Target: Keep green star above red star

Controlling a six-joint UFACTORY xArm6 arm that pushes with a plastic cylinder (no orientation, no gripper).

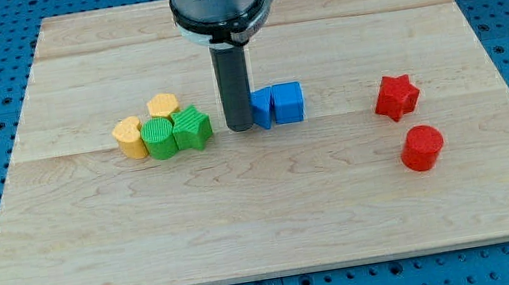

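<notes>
The green star [193, 127] lies left of the board's middle, in a tight cluster with other blocks. The red star [395, 97] lies at the view's right, at about the same height in the view. My tip [238, 129] stands on the board between them, a short gap to the right of the green star. It is against the left side of a blue block [261, 110], which the rod partly hides.
A round green block [160, 138], a yellow heart-like block [130, 138] and a yellow hexagon [163, 105] crowd the green star's left. A second blue block [288, 102] touches the first. A red cylinder [422, 148] lies below the red star. The wooden board [278, 230] sits on a blue pegboard.
</notes>
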